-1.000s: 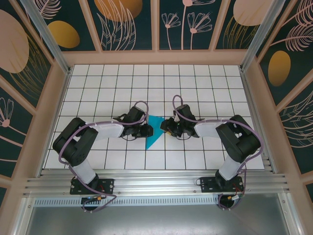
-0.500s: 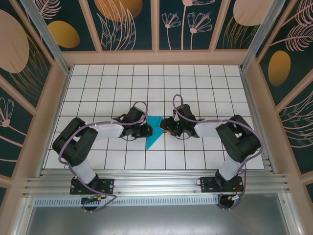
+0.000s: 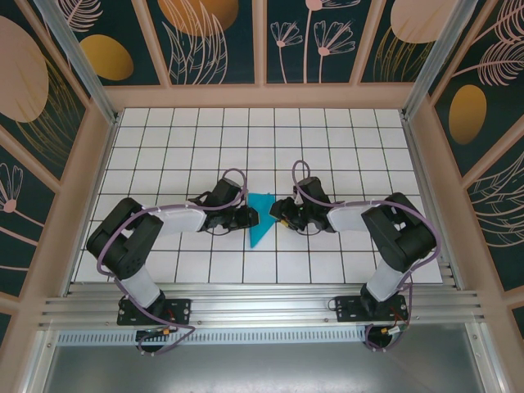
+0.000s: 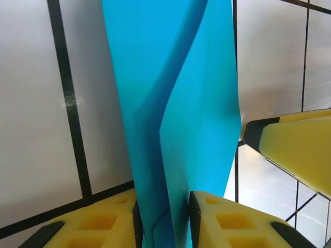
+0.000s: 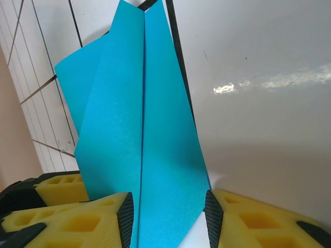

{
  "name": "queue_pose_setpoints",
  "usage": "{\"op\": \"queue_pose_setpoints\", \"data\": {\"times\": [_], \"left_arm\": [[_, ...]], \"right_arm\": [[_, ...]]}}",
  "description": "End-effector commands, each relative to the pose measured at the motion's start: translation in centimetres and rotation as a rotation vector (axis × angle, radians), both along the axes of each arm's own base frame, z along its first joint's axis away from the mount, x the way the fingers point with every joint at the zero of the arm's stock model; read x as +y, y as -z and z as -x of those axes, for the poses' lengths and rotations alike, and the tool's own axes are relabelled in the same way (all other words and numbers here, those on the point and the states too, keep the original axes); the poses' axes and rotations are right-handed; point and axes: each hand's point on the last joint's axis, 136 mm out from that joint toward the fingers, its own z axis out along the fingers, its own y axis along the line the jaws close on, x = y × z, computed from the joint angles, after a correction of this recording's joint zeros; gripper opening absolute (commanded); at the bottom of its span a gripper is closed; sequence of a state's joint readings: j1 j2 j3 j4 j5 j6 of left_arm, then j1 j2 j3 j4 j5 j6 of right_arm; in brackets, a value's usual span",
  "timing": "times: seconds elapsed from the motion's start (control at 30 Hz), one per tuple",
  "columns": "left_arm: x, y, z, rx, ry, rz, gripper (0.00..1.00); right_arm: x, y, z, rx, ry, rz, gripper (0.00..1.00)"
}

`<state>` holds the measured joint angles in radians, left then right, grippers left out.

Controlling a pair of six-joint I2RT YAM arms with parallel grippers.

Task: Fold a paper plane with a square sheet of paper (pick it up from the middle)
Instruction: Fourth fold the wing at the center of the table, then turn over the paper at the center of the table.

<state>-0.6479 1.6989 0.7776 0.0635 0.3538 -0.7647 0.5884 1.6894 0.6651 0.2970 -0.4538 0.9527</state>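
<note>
I see the paper (image 3: pixel 261 218), folded to a narrow teal wedge, near the middle of the desk (image 3: pixel 327 139), between my two hands. The left hand (image 4: pixel 163 219) is part open at one end, pads either side of the layers. The right hand (image 5: pixel 166 217) has its pads either side of the paper, set wider; whether it grips, I cannot tell.
</note>
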Motion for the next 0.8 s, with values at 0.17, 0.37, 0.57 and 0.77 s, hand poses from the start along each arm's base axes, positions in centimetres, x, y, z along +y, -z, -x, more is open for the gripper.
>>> {"op": "queue_pose_setpoints", "data": {"times": [0.17, 0.37, 0.57, 0.77], "left_arm": [[-0.6, -0.1, 0.3, 0.037, -0.024, 0.063, 0.32], [-0.8, -0.3, 0.3, 0.056, -0.035, 0.085, 0.32], [-1.2, -1.0, 0.0, 0.07, -0.045, 0.134, 0.31], [-1.4, -1.3, 0.0, 0.086, -0.059, 0.17, 0.28]], "right_arm": [[-0.6, 0.4, 1.0, 0.056, 0.04, -0.02, 0.46], [-1.7, -0.7, 2.0, 0.051, 0.096, -0.046, 0.53], [0.6, -2.6, 2.9, 0.05, 0.04, -0.194, 0.55], [1.5, -3.2, 2.4, 0.051, 0.043, -0.252, 0.6]]}}
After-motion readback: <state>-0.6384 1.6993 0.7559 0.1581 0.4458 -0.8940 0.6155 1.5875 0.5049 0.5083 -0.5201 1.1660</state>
